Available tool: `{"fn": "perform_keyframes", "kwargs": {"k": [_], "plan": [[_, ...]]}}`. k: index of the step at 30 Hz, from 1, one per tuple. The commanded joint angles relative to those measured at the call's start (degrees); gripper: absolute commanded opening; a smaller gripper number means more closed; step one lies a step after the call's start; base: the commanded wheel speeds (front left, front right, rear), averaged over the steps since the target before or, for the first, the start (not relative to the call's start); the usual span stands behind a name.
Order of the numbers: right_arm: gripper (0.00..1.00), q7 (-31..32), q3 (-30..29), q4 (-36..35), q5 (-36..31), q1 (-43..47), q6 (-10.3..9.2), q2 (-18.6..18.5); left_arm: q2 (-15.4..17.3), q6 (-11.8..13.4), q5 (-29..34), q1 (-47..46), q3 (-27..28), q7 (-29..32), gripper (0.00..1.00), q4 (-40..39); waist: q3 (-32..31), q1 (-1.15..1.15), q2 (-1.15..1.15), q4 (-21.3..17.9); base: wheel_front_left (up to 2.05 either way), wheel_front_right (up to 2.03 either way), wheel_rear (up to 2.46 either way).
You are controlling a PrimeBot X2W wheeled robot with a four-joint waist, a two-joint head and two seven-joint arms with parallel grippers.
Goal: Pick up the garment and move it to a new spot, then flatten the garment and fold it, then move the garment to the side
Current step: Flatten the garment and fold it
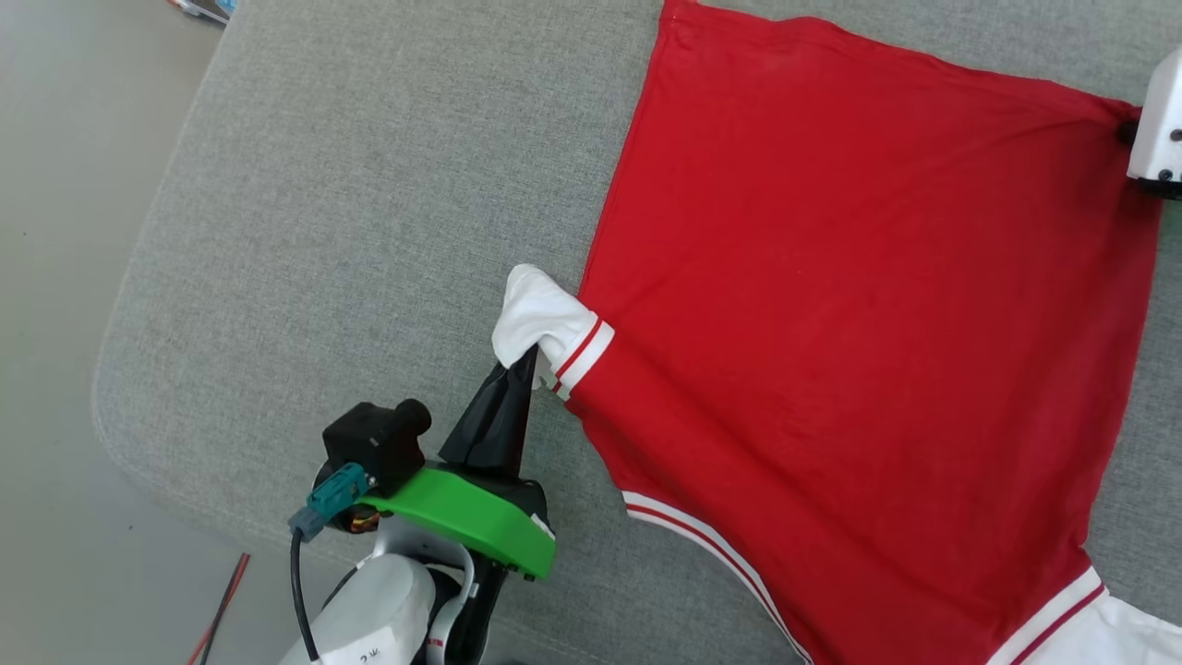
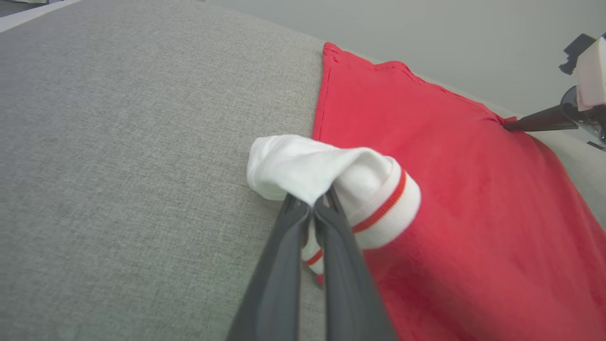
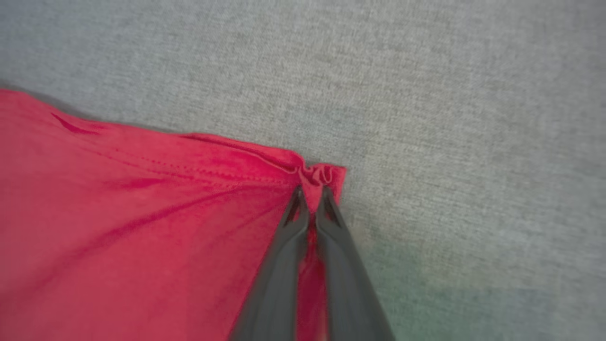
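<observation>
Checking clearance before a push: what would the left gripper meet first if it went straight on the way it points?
The bunched white sleeve of the garment that its jaws are shut on; past that, probably the grey cushion, though depth is unclear.

Grey woven fabric surface [image 1: 369, 231], padded-looking, flat; rounded corner at left, faint seam along near edge. Pale grey floor [image 1: 55, 369] beside it on left. Thin red and black wires [image 1: 224, 596] lie on floor by near corner, side by side, running off bottom edge. Small object [image 1: 199, 7] on floor at top edge, cut off, too little visible to identify. Weave blurred in right wrist view, greenish cast toward lower right.
</observation>
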Motion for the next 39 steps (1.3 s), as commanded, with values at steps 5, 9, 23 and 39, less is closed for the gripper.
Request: {"fn": "perform_keyframes", "kwargs": {"k": [5,9,23,39], "plan": [[0.0,-1.6,2.5,0.3,0.5,3.3,0.05,0.7,1.3,0.3,-0.2,1.1,0.6,0.2,0.0,1.2,-4.6,0.0,0.0,-2.4,0.0,0.0,0.0],[0.0,-4.6,2.9,-2.9,2.5,5.7,0.05,-1.1,2.8,0.7,-0.5,2.7,0.9,1.1,0.0,1.8,-8.5,0.0,0.0,-4.7,0.0,0.0,0.0],[0.0,-7.8,-1.1,-28.1,11.3,38.3,0.05,-3.5,8.3,4.6,-3.5,11.8,4.1,3.7,0.0,1.2,-19.6,0.0,0.0,-16.7,0.0,0.0,0.0],[0.0,-1.1,-18.5,-60.3,8.5,80.3,0.05,16.2,10.8,5.9,-5.9,17.1,5.1,5.7,0.0,1.2,-22.2,0.0,0.0,-23.4,0.0,0.0,0.0]]}}
